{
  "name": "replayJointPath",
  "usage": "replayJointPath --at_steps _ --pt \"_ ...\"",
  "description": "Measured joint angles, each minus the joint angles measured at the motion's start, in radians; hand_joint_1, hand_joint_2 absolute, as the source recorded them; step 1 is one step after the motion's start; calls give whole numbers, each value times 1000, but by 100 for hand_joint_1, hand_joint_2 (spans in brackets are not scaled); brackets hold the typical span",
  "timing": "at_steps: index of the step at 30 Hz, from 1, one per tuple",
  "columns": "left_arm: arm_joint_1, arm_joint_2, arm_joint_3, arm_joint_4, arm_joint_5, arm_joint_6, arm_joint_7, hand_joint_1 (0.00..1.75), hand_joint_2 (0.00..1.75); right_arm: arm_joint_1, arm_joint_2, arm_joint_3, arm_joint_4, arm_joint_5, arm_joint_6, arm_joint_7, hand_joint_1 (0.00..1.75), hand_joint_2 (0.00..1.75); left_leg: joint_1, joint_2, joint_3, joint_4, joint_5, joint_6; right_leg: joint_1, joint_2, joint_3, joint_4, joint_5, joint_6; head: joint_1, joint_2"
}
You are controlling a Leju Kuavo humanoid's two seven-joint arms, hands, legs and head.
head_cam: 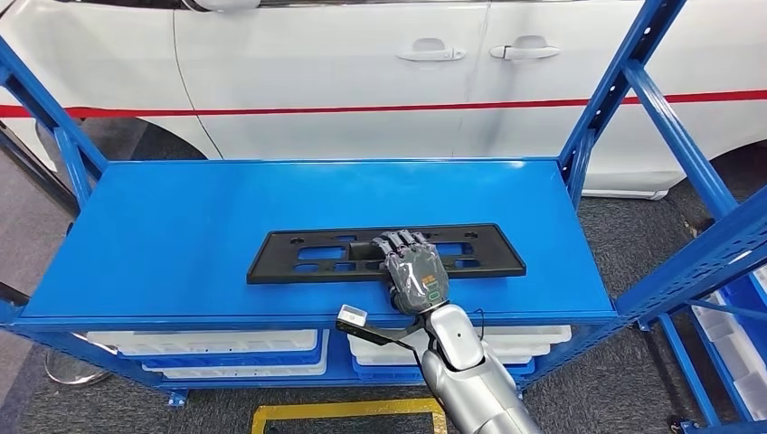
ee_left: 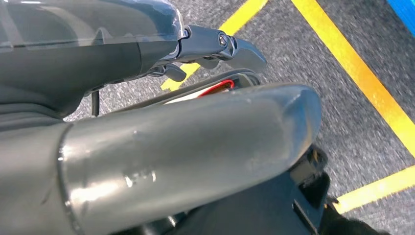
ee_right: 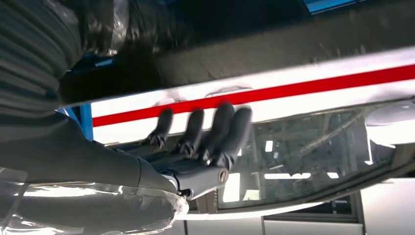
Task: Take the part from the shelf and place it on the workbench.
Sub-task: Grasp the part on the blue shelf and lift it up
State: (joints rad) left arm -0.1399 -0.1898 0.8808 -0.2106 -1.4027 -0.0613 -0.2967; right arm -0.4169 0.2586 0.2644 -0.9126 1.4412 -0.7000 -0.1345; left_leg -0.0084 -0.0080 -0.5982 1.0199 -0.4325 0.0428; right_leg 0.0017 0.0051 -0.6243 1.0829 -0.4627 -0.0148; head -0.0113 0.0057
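The part point(head_cam: 298, 255) is a long flat black plate with several cut-outs, lying across the front middle of the blue shelf top point(head_cam: 181, 217). My right hand point(head_cam: 416, 271) reaches in over the shelf's front edge, palm down, and its fingers point(head_cam: 404, 240) bend over the middle of the plate. In the right wrist view the right hand point(ee_right: 195, 152) has its fingers bent and side by side, with the edge of the dark blurred part between them and the thumb. My left hand point(ee_left: 195, 147) hangs over the floor, holding nothing.
A white car point(head_cam: 362, 72) with a red stripe stands close behind the shelf. Blue uprights point(head_cam: 624, 81) frame the shelf's sides, and another blue rack point(head_cam: 724, 244) stands at the right. White bins point(head_cam: 208, 342) sit on the tier below. Yellow lines point(head_cam: 344, 411) mark the floor.
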Motion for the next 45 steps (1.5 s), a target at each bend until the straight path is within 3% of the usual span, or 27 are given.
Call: replayJointPath --at_steps 1,5,7,9,10,11,12,14,16,19,21,24,25,26,27,29,31,36,38,40,41,42,43,45 --pt "-1 -1 0 0 0 0 0 0 0 -1 0 0 -1 0 0 0 175 175 -1 0 1 1 -2 -4 3 0 13 -32 8 -3 0 0" --pt "-3 -1 0 0 0 3 -2 0 0 -3 0 0 -5 -1 0 -3 175 175 3 1 -4 14 -15 -23 0 0 24 -55 12 -15 0 0" --pt "-4 -1 0 0 2 7 -4 0 0 -5 0 0 -13 -1 0 -8 175 175 7 2 -35 83 -58 -36 -5 -2 31 -63 15 -22 0 0" --pt "-6 -1 0 0 6 13 -8 0 0 -6 0 0 -25 -1 0 -13 175 175 14 2 -94 204 -115 -48 -5 -4 32 -64 15 -26 0 0" --pt "-6 -1 0 0 9 16 -10 0 0 -6 0 0 -31 -1 0 -16 175 175 19 2 -116 249 -128 -53 -5 -5 32 -63 14 -26 0 0" --pt "-6 -1 0 0 11 18 -11 0 0 -6 0 0 -38 -2 0 -18 175 175 23 2 -124 263 -122 -56 -6 -5 32 -62 13 -25 0 0" --pt "-7 -1 0 0 13 20 -12 0 0 -6 0 0 -45 -4 0 -20 175 175 27 2 -114 240 -100 -60 -7 -4 32 -61 12 -23 0 0" --pt "-10 -1 0 0 17 23 -12 0 0 -6 -1 -2 -59 -7 0 -22 175 175 33 3 -55 120 -36 -64 -9 -2 34 -57 7 -16 0 0" --pt "-14 -1 0 0 18 25 -13 0 0 -6 -2 -6 -78 -12 0 -27 175 175 31 2 -9 26 -7 -58 -8 -1 33 -52 3 -5 0 0" --pt "-17 -1 0 0 19 27 -14 0 0 -5 -5 -15 -105 -22 0 -38 175 175 23 1 0 4 -6 -37 -8 0 30 -52 2 13 0 0" --pt "-18 -1 0 0 20 29 -14 0 0 -5 -8 -21 -122 -32 0 -51 175 175 24 2 3 -4 -1 -22 -12 0 18 -25 -18 23 0 0" --pt "-21 -1 0 0 22 35 -14 0 0 12 -6 -48 -184 -71 0 -146 175 175 22 3 5 -7 -2 -6 -15 -1 -67 145 -100 29 1 0" --pt "-21 -1 0 0 23 38 -14 0 0 24 -1 -66 -218 -88 0 -199 175 175 20 2 5 -6 -3 -4 -15 -1 -97 200 -116 30 1 0" --pt "-21 -1 0 0 25 41 -13 0 0 34 7 -86 -252 -103 0 -247 175 175 19 2 5 -4 -5 -3 -15 -1 -113 225 -114 30 0 0" --pt "-21 -1 0 0 27 42 -12 0 0 41 17 -105 -283 -113 0 -283 175 175 19 1 7 -2 -8 -3 -15 -1 -110 211 -92 30 1 0" --pt "-21 0 -1 0 30 43 -12 0 0 46 34 -132 -329 -123 0 -314 175 175 19 0 11 2 -14 -7 -15 -2 -60 93 -20 25 1 0" --pt "-22 0 -1 0 30 43 -12 0 0 49 44 -146 -360 -126 0 -320 175 175 15 -1 11 7 -20 -16 -12 -2 -13 -12 17 18 0 0" --pt "-23 0 -1 0 31 44 -11 0 0 56 60 -162 -403 -129 1 -323 175 175 17 1 4 25 -39 -43 -11 2 2 -43 19 -6 0 0" --pt "-24 0 -2 0 31 45 -11 0 0 57 66 -163 -413 -134 1 -331 175 175 20 2 -35 111 -87 -51 -12 0 7 -47 19 -14 0 0" --pt "-22 0 -2 0 31 49 -15 0 0 69 70 -169 -436 -163 1 -368 175 175 21 2 -98 234 -137 -56 -10 -3 8 -47 16 -19 0 0" --pt "-21 0 -2 0 32 52 -18 0 0 79 72 -172 -460 -188 1 -398 175 175 21 2 -118 268 -141 -58 -9 -3 9 -46 16 -20 0 0" --pt "-20 0 -2 0 33 55 -24 0 0 90 75 -174 -492 -216 0 -430 175 175 21 2 -121 266 -126 -57 -9 -3 9 -45 14 -20 0 0" --pt "-20 0 -2 0 35 56 -30 0 44 100 77 -175 -532 -242 0 -464 175 175 21 2 -105 227 -95 -55 -8 -3 11 -44 13 -20 0 0" --pt "-20 0 -2 0 39 55 -46 0 131 119 80 -175 -621 -279 0 -519 175 175 18 2 -43 97 -31 -46 -6 -1 15 -42 8 -17 0 0"
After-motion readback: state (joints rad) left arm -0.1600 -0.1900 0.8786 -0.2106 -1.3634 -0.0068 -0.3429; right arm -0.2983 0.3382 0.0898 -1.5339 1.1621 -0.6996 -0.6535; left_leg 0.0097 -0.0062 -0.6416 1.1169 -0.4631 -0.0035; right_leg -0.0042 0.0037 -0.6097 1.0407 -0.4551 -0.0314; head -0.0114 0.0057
